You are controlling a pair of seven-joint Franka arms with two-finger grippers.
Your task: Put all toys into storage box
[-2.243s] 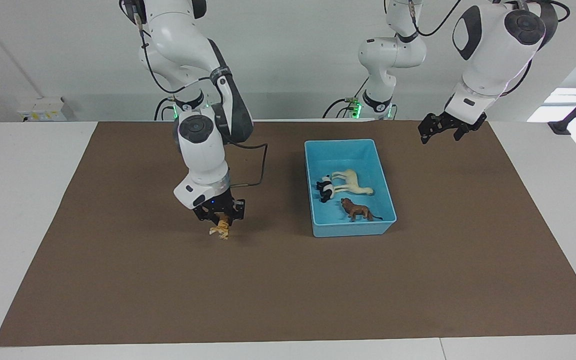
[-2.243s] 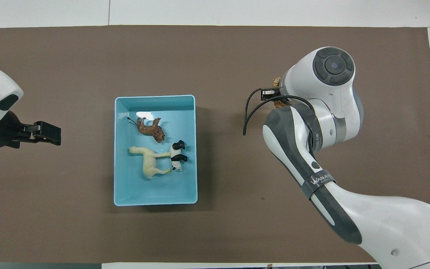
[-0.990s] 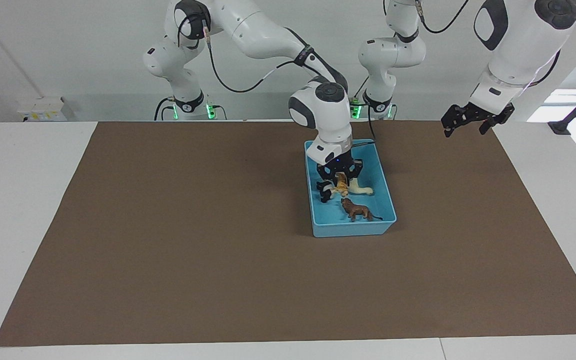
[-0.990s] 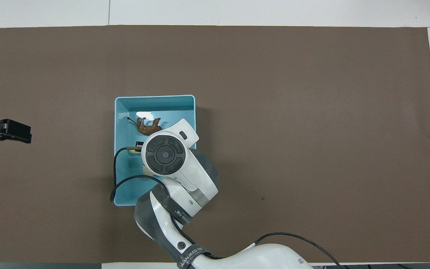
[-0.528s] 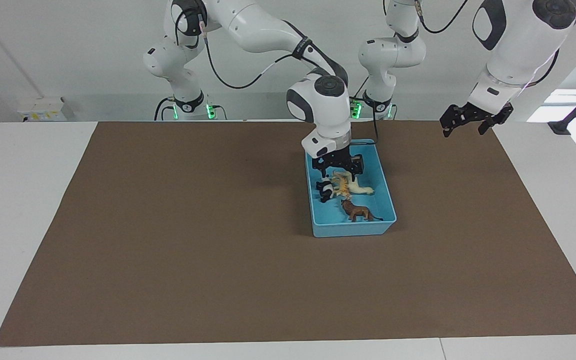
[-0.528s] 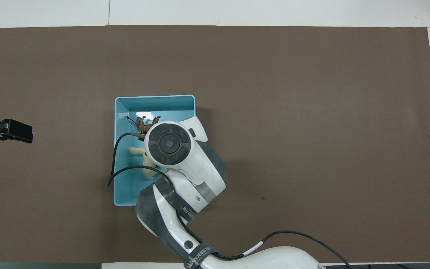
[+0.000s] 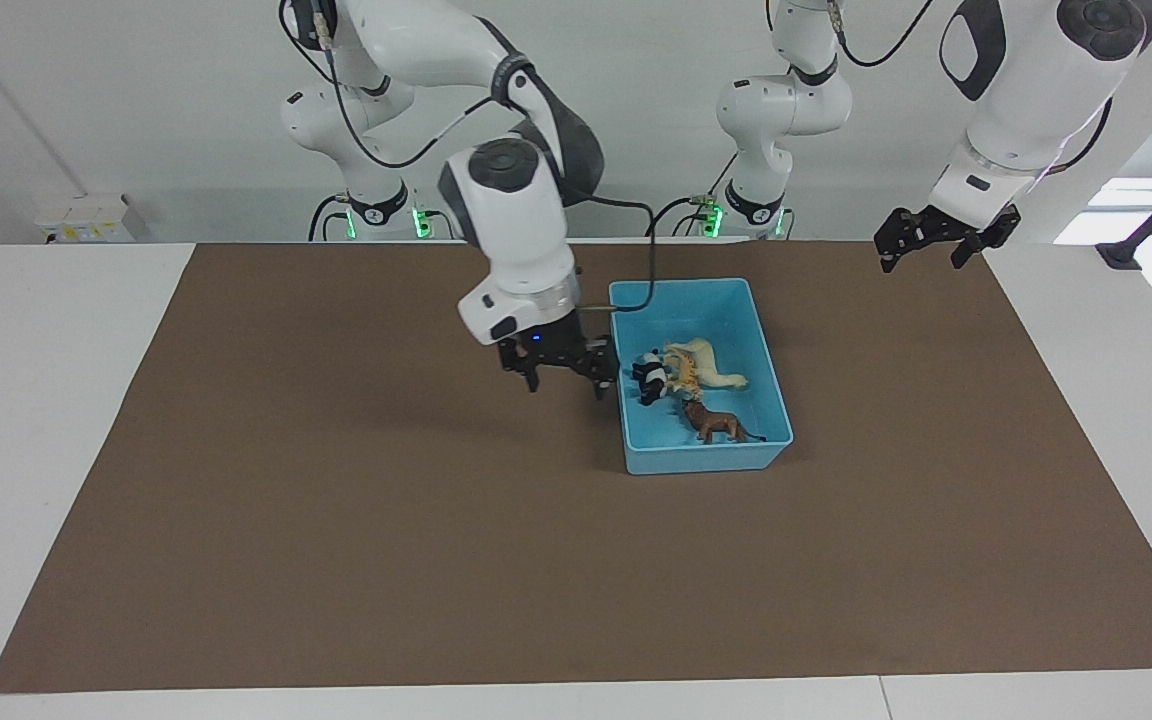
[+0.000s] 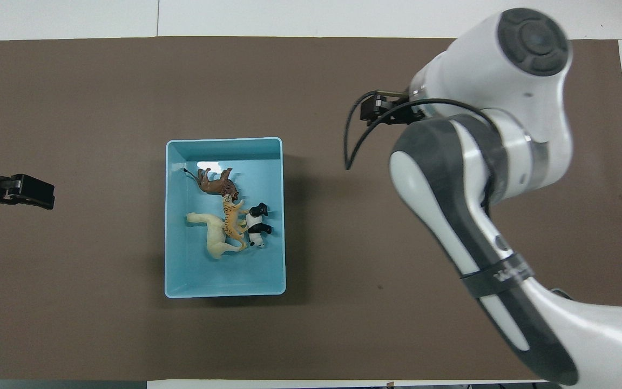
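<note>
All four toys lie in the box, which sits on the brown mat nearer the left arm's end of the table. The camel lies on its side in the middle of the box. The tiger lies across the camel's legs, touching it, and the panda is just beside the tiger, toward the right arm's end. The lion lies apart from the camel, farther from the robots, its head close to the tiger's.

The right gripper hangs in the air over bare mat some way outside the box wall, on the right arm's side. Its fingers are spread wide and there is nothing between them. From overhead, the arm's big white body hides most of it and only a black part pokes out.

The left arm waits, its gripper raised over the mat's edge at its own end of the table, well away from the box. Its fingers are spread wide too, and empty.
</note>
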